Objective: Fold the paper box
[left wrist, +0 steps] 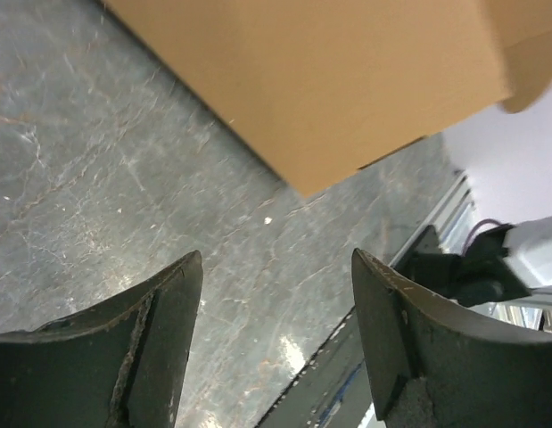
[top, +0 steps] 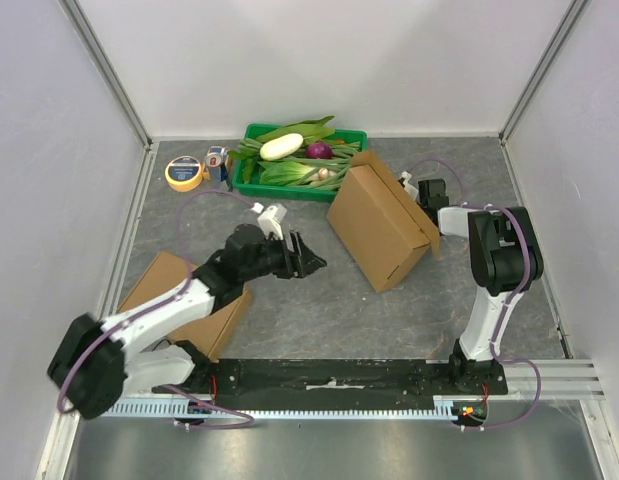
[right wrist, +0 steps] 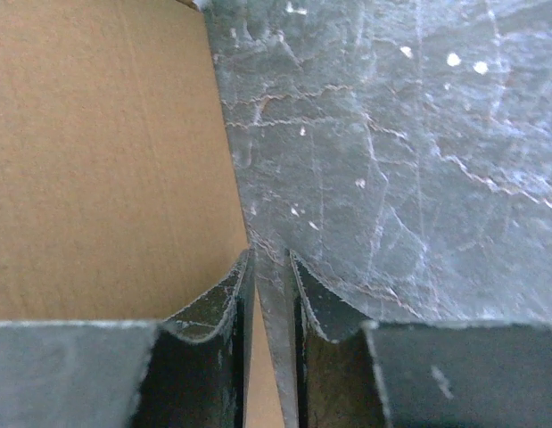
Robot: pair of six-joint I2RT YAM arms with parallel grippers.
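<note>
Item under inspection: the brown corrugated-cardboard box (top: 381,222). It sits right of centre on the grey stone-pattern counter (top: 319,300), turned at an angle, just in front of the green plastic crate of vegetables (top: 251,180).

Progress: the box is raised into a hollow body with a broad top panel and a shorter side wall facing the arms. A small flap stands proud at its right corner. I judge the forming done and the closing of the flaps outstanding.

Right end effector (right wrist: 268,259): drawn almost fully together at the box's right edge. A thin cardboard edge runs down beyond the narrow gap; the fingers are opening and pinch nothing.

Left end effector (top: 311,262): spread wide, holding nothing, well above bare counter just left of the box and not touching it. Its wrist view shows the box's side above the parted fingers (left wrist: 160,339).

Also present: a second brown cardboard piece (top: 224,320) lying flat under my left arm, and a yellow tape roll (top: 184,173) beside the crate.

Not verifiable: the box's far end and underside are hidden. The state of the end flaps cannot be told. The right wrist view crops everything but one panel.
</note>
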